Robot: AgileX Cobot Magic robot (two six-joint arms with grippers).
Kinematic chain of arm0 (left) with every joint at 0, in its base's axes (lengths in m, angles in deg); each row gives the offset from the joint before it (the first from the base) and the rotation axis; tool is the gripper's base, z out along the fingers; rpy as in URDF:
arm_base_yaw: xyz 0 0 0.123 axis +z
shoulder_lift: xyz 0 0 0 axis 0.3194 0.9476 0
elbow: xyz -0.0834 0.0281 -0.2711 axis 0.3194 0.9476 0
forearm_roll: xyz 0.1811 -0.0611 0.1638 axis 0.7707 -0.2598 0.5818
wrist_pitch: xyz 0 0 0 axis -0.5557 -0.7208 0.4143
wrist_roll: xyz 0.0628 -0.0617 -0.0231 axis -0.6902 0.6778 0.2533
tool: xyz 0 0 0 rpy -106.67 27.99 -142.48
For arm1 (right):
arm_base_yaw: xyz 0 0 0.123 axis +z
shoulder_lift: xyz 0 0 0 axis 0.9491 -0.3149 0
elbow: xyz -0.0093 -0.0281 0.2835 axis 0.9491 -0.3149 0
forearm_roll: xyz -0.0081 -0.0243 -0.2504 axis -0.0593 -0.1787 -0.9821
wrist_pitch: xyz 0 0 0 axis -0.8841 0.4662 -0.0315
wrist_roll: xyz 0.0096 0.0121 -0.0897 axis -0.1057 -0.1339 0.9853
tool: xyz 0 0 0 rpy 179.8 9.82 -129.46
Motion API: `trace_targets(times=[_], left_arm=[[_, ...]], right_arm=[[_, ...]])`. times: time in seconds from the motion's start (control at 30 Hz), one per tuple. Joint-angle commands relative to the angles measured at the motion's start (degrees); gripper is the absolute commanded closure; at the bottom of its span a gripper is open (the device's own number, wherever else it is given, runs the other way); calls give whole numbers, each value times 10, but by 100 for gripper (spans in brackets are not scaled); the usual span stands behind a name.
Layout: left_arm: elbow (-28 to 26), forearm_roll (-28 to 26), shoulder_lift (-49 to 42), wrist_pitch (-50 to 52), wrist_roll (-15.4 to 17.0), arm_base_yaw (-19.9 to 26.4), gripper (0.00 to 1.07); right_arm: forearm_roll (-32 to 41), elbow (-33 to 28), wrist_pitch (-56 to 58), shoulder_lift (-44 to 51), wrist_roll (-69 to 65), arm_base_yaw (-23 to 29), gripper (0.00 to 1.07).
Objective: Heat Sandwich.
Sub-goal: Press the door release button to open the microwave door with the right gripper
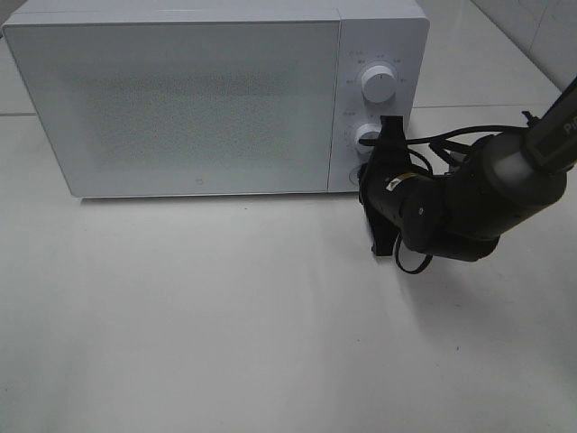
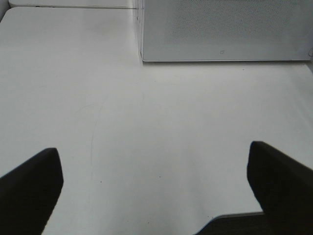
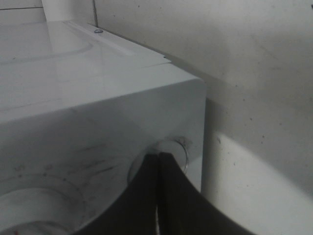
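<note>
Just beside the right tool (image 3: 159, 156), microwave (image 1: 180, 99) stands shut.

The glossy black jointed right arm (image 1: 451, 212) has rounded housings, a pale grey cylindrical band (image 1: 512, 167) at one joint and white lettering (image 1: 568, 128) on its upper link. Thin black cables (image 1: 439, 142) loop beside it, and a small white label (image 1: 393, 183) sits near the wrist. The right claw (image 3: 159, 156) has smooth black tapered fingers; the left claw (image 2: 155, 154) has matte black blunt wedge-shaped ones
</note>
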Motion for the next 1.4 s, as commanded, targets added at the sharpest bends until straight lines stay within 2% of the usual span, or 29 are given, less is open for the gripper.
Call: trace_targets(times=[0.03,0.43,0.7,0.8,1.4], left_arm=[[2,-5,-3,7,2,1,10],[2,-5,-3,7,2,1,10],[2,-5,-3,7,2,1,10],[2,-5,-3,7,2,1,10],[2,-5,-3,7,2,1,10]], right_arm=[[-11,16,-3,-3,13,-7,107],[-1,42,-79,-16,21,-7,107],[4,87,-116,-36,28,-14,107],[19,102,-166,-45,40,-14,107],[20,96,-120,-33,44,-12,107]])
